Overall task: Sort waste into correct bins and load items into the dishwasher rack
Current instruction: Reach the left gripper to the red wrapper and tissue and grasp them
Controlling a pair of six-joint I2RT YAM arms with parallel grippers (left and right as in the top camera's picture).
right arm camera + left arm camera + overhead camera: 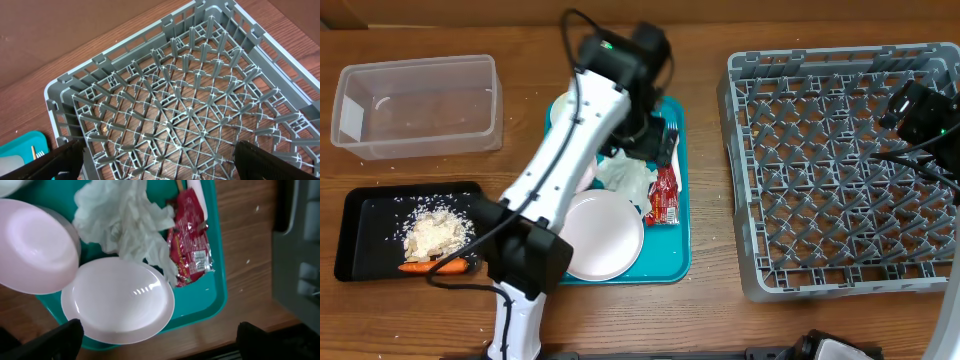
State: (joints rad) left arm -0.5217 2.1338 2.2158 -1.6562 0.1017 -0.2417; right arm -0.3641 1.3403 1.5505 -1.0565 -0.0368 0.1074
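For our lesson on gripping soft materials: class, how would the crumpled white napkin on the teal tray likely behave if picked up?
The napkin looks thin and loosely crumpled, so it is probably floppy, light and squashable. Its edge lies against the red wrapper, so lifting might drag that along.

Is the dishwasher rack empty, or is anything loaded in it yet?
Empty of dishes. The dishwasher rack shows only bare grey grid and pegs in overhead and right wrist views.
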